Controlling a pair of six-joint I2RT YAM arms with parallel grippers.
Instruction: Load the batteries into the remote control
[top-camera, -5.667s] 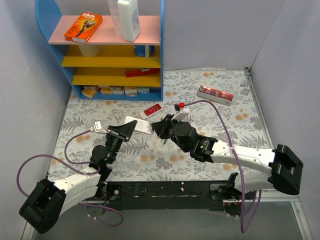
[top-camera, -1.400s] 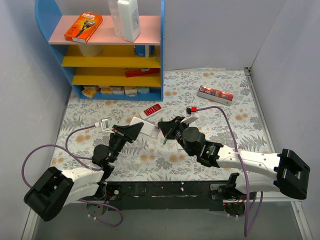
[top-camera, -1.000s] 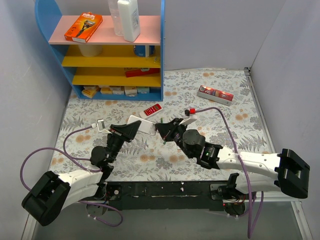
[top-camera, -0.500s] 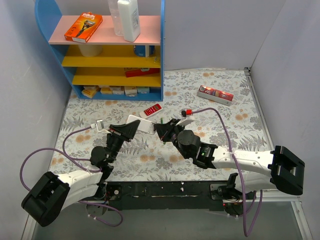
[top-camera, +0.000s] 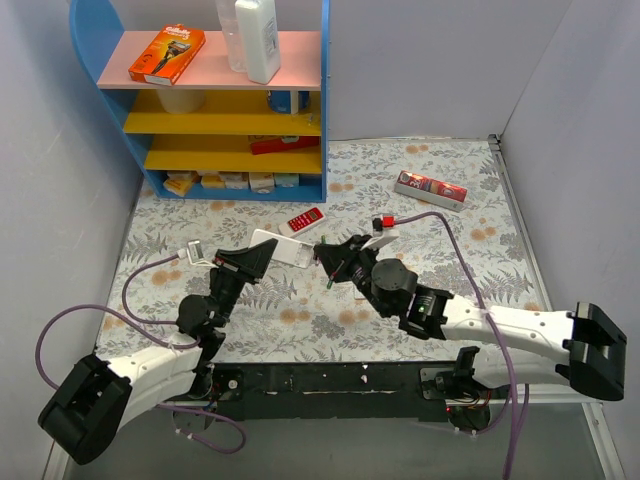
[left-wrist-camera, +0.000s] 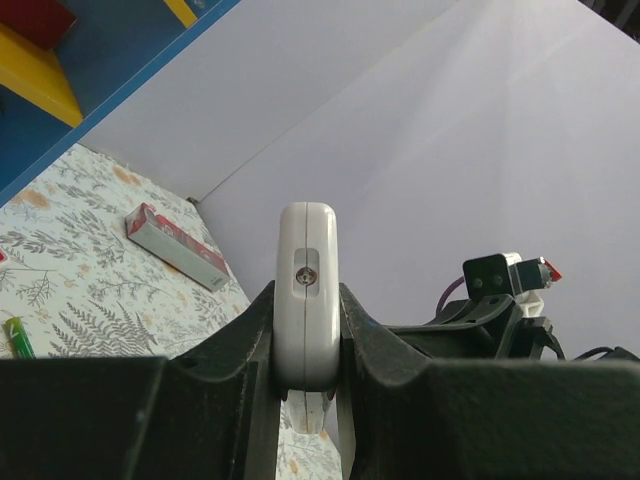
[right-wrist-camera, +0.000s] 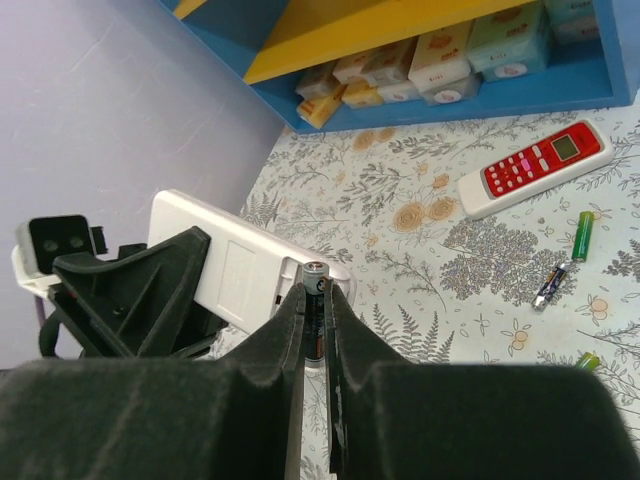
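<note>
Insertion step, seemingly: left hand (top-camera: 252, 262) is clamping the remote control (left-wrist-camera: 306, 290) clear of the worktop (top-camera: 450, 250); right hand (top-camera: 335, 258), at its 3 o'clock, is pinching a battery (right-wrist-camera: 315, 272) just beside the remote's end; next move is probably drawing the hands apart, then lowering the remote to the worktop.

- Left arm (top-camera: 150, 362), right arm (top-camera: 515, 322): white link shells, black joints; blocky black housings at 7 and 4 o'clock overhead.
- Purple cables (top-camera: 436, 216) run off each wrist; red plug (top-camera: 380, 221) on the right one.
- Left hand (left-wrist-camera: 305, 330), right hand (right-wrist-camera: 315, 310): matte black fingers.
</note>
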